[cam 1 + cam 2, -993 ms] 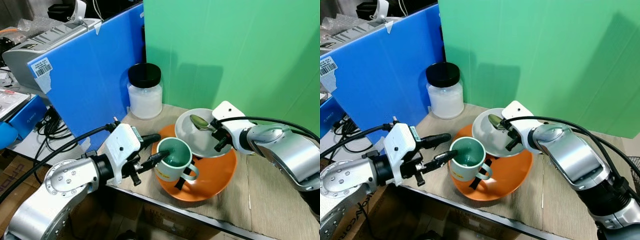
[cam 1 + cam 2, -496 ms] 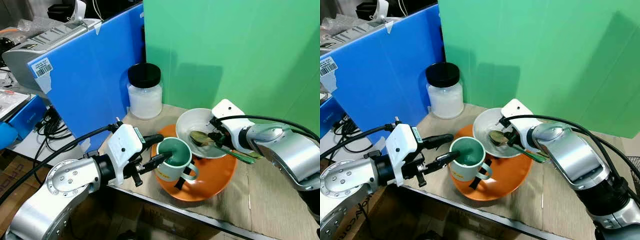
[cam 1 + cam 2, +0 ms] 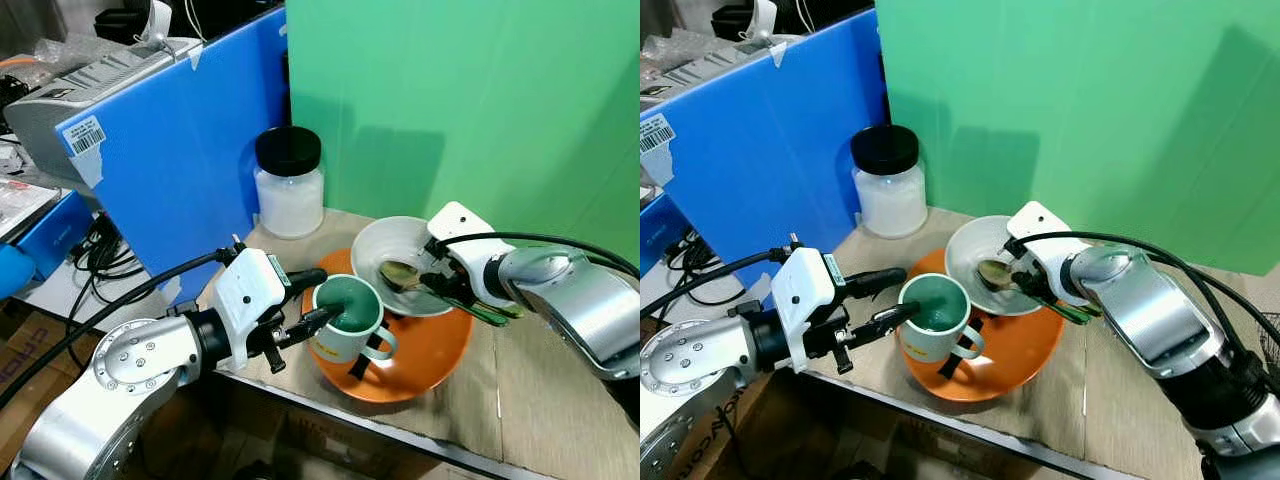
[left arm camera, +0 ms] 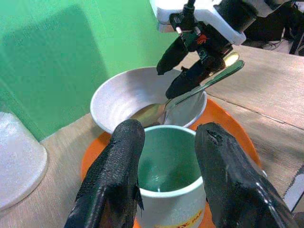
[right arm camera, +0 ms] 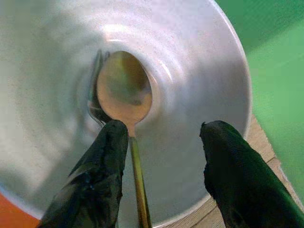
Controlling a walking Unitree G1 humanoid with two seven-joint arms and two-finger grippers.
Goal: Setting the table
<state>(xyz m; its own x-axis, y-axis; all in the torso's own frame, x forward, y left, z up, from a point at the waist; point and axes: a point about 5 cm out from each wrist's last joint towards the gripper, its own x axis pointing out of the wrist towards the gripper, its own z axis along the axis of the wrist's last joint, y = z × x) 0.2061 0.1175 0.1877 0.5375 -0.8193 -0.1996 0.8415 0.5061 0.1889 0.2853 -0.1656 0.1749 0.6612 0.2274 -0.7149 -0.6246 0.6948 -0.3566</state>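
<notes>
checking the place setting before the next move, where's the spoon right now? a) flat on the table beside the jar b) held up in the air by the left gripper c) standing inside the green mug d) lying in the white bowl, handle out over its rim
d: the spoon has its head resting inside the white bowl and its handle running out over the rim, while the right gripper is open above it.
</notes>
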